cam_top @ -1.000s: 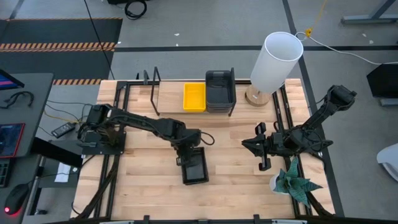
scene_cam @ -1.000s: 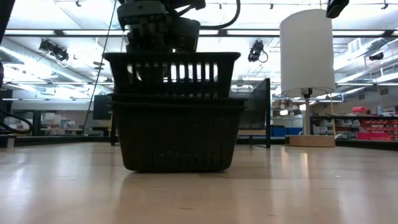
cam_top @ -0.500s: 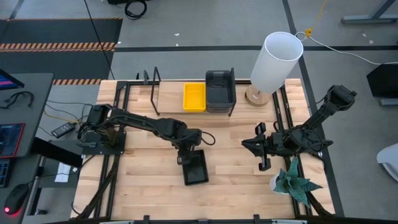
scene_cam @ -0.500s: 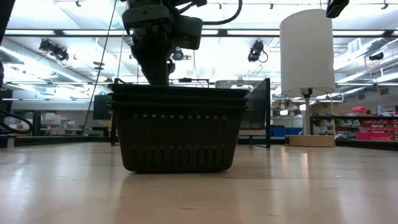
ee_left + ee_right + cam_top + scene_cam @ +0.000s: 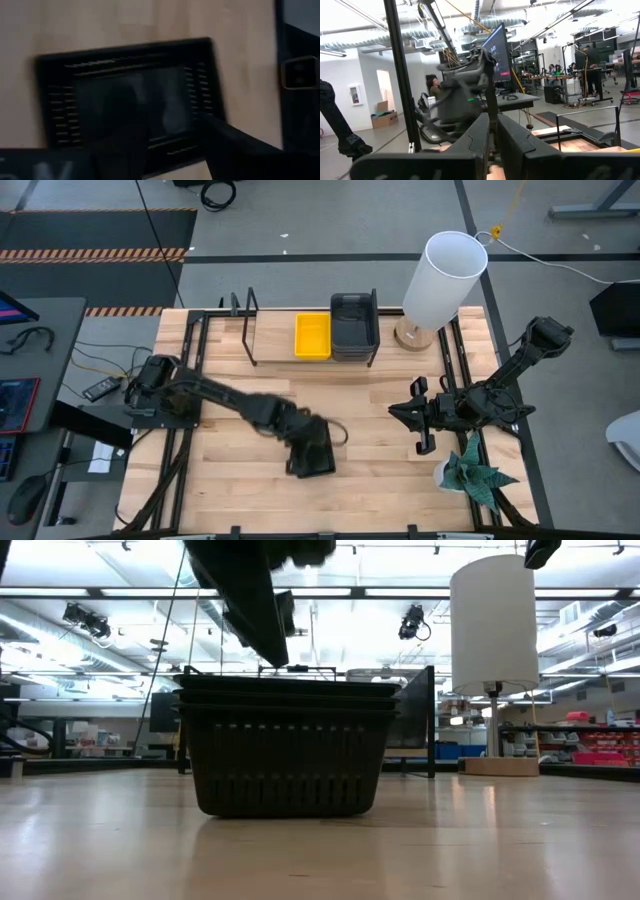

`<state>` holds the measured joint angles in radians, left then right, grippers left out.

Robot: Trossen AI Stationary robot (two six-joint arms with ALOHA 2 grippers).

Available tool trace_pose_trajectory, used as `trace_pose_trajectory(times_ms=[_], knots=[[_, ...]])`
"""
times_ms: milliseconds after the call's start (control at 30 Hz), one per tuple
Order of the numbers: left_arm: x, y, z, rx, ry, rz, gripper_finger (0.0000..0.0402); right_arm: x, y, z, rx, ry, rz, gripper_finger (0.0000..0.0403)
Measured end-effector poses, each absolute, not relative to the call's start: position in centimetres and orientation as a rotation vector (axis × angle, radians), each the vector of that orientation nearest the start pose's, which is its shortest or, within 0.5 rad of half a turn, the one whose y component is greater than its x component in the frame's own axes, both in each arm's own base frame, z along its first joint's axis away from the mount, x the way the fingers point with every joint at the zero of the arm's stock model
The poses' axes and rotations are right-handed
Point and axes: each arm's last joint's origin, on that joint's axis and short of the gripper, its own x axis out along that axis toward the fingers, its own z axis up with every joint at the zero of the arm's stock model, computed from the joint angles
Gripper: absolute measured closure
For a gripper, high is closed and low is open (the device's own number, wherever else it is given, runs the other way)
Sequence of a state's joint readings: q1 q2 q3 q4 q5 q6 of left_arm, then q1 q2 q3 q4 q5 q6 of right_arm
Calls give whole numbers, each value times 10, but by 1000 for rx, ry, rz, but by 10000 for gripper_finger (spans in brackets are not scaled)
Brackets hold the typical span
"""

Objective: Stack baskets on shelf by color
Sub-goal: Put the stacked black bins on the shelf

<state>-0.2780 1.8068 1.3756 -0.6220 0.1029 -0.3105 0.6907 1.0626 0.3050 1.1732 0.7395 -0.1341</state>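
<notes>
**A:** Baskets first — where do the black baskets [image 5: 313, 452] stand?

**B:** Nested in a stack on the bare wood of the table [image 5: 380, 480], near its front middle, well apart from the shelf [image 5: 250, 330]. The low view shows their rims [image 5: 288, 690] layered one inside another above perforated sides.

**A:** And the left gripper [image 5: 300, 442]?

**B:** Directly over that stack, blurred. Its fingers are partly open. Its wrist camera looks down into the top basket [image 5: 127, 95], slotted walls all round; the dark arm stretches back to the table's left edge.

**A:** The right gripper [image 5: 422, 420]?

**B:** Waiting above the table's right half; its two fingers [image 5: 475, 137] sit close together with only a thin gap, holding nothing.

**A:** What is on the shelf?

**B:** A yellow basket [image 5: 312, 336] just beside a dark grey basket [image 5: 354, 325], at the table's far side. A tall white cylinder [image 5: 443, 280] stands to their right, and a green paper plant [image 5: 478, 472] near the right front corner.
</notes>
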Motion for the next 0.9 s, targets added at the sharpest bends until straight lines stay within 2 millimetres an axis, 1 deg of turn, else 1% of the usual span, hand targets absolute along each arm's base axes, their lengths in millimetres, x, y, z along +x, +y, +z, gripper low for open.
trace_pose_trajectory(times_ms=[200, 300, 367, 433, 500, 700, 800, 900], knots=[[358, -151, 225, -206, 1029, -193, 233, 162, 106, 245, 141, -309, -78, 363], [356, -168, 219, -206, 1014, -179, 223, 162, 105, 245, 144, -311, -80, 363], [359, -176, 215, -208, 977, -179, 215, 163, 105, 245, 144, -309, -78, 363], [359, -181, 210, -194, 972, -159, 207, 163, 105, 246, 150, -314, -78, 363], [363, -185, 205, -194, 943, -154, 201, 163, 105, 245, 150, -308, -80, 363], [370, -188, 179, -142, 985, -141, 196, 163, 105, 245, 151, -318, -78, 363], [369, -187, 163, -74, 1042, -137, 201, 164, 105, 245, 147, -317, -79, 363], [368, -186, 154, -17, 1083, -138, 220, 164, 105, 245, 146, -316, -80, 363]])
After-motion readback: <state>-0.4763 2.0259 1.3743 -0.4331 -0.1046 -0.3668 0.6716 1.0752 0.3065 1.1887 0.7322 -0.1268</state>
